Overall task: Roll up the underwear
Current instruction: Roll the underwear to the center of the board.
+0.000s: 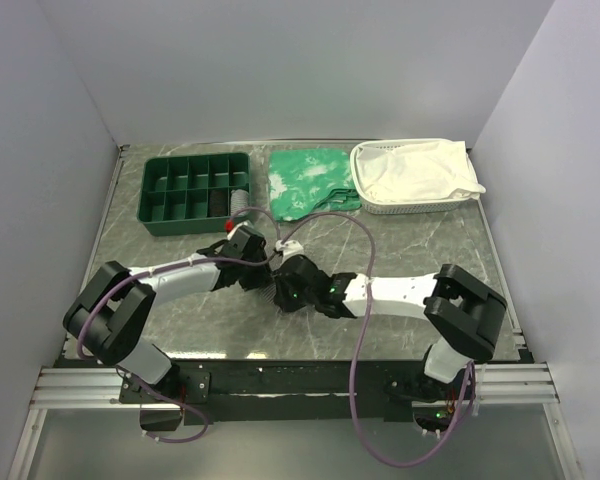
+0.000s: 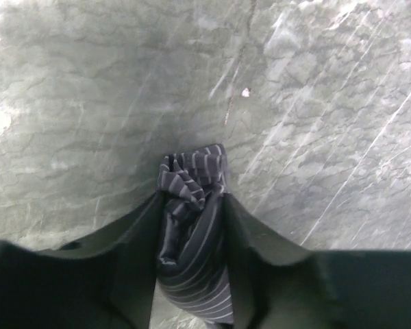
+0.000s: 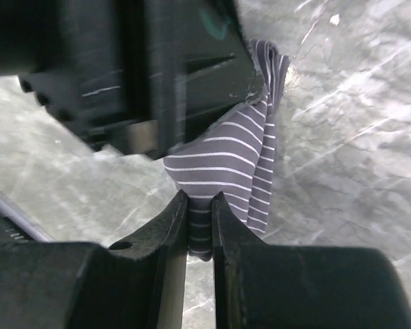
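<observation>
The underwear (image 2: 195,171), grey with fine pale stripes, is bunched into a tight bundle held above the marble tabletop. My left gripper (image 2: 192,200) is opening around it, with the thick wad filling the jaws. My right gripper (image 3: 200,200) is shut on a lower fold of the same underwear (image 3: 236,154). In the top view the two grippers meet at the table's middle, left gripper (image 1: 264,268) and right gripper (image 1: 283,292), and they hide almost all of the fabric. The left gripper's black body (image 3: 157,68) fills the upper left of the right wrist view.
A dark green divided tray (image 1: 195,190) stands at the back left. A green white-patterned cloth (image 1: 308,180) lies beside it. A white basket (image 1: 420,205) holding a white cloth (image 1: 415,172) is at the back right. Purple cables loop over the arms.
</observation>
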